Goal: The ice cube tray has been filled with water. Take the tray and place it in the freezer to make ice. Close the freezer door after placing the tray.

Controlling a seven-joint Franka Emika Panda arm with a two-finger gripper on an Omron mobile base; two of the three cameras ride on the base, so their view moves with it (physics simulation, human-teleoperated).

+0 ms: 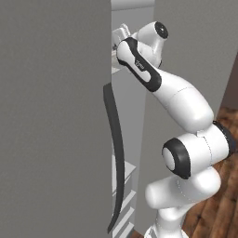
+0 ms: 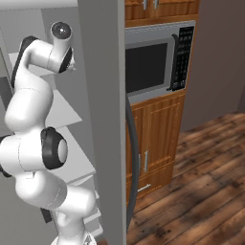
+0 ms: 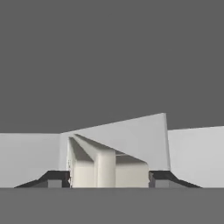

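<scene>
The arm reaches up and into the open freezer (image 1: 128,107), its hand high inside the compartment near the upper white shelves (image 2: 62,112). In the hand view the pincer (image 3: 109,181) has its two dark tips standing on either side of a pale, off-white blocky object with squared ridges, which looks to be the ice cube tray (image 3: 105,168) seen end-on; the tips sit tight against its sides, so I judge the pincer to be pinching the tray. Behind it lies a light grey inner wall and a flat paler plane that reads as a shelf, but whether the tray rests on that shelf or hangs just above it cannot be told. The water in the cells is not distinguishable here. The freezer door (image 1: 51,121) stands swung wide, its long dark curved handle (image 1: 116,158) at the near edge in the left base view. In the right base view a microwave (image 2: 153,60) and brown wooden cabinets (image 2: 155,139) stand beyond the fridge, over a wood floor (image 2: 201,182). By my reading, the carrying is done and the tray is inside the freezer space; what remains is to set it down on a shelf, let go, draw the arm out, and shut the door.
</scene>
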